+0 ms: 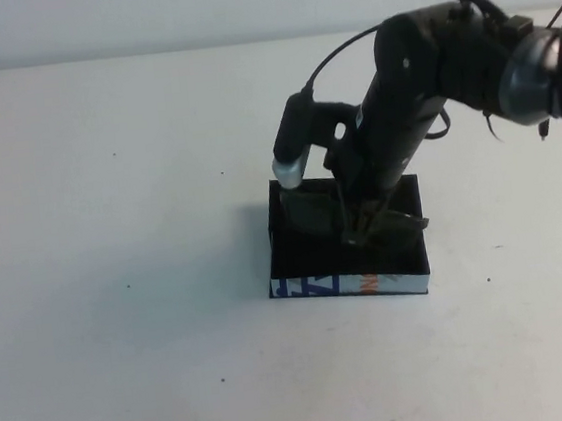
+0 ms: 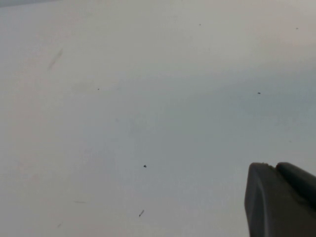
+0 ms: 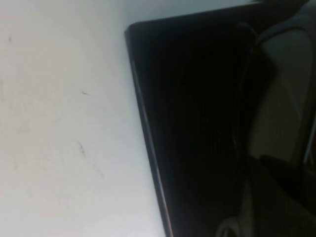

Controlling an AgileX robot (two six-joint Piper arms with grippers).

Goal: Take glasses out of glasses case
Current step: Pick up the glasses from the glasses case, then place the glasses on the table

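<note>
Right end effector holding the glasses above the case

We see the right end effector (image 1: 363, 224) raised above the black glasses case (image 1: 407, 258) at mid-worktop (image 1: 113, 238), its fingers closed on the glasses. The glasses (image 1: 313, 210) are held above the case, partly hidden by the arm. Our left end effector (image 2: 279, 200) hovers over bare worktop, its finger state unclear.

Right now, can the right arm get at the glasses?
Yes. The right gripper is above the open glasses case, already holding the glasses, with nothing in the way. The left gripper sits apart over bare table.
</note>
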